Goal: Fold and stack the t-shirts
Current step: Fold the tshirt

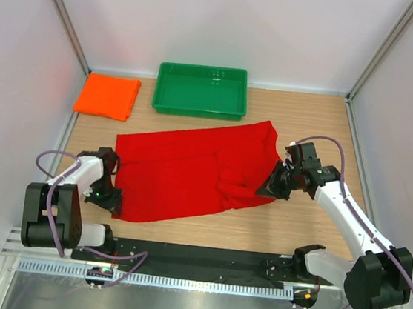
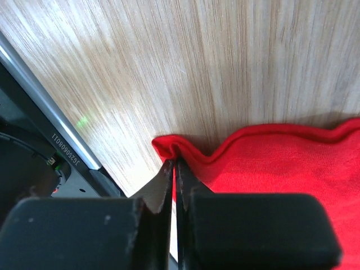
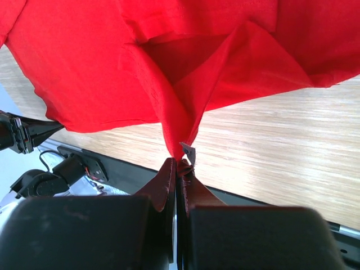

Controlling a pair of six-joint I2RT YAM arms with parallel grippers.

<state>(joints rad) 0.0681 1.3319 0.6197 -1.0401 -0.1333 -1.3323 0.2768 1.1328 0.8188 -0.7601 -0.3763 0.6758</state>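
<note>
The red t-shirt (image 1: 189, 171) lies spread across the middle of the wooden table, partly folded at its right side. My left gripper (image 1: 106, 197) is shut on its near left corner (image 2: 171, 147), low at the table. My right gripper (image 1: 271, 189) is shut on a pinched fold of the shirt's right edge (image 3: 183, 135), beside a small grey tag (image 3: 188, 152), and holds that part lifted off the table. The orange t-shirt (image 1: 108, 95) lies folded at the far left, apart from both grippers.
A green plastic tray (image 1: 201, 90) stands at the back centre, just beyond the red shirt. White walls with metal posts close in left, right and back. A black rail (image 1: 202, 258) runs along the near table edge between the arm bases.
</note>
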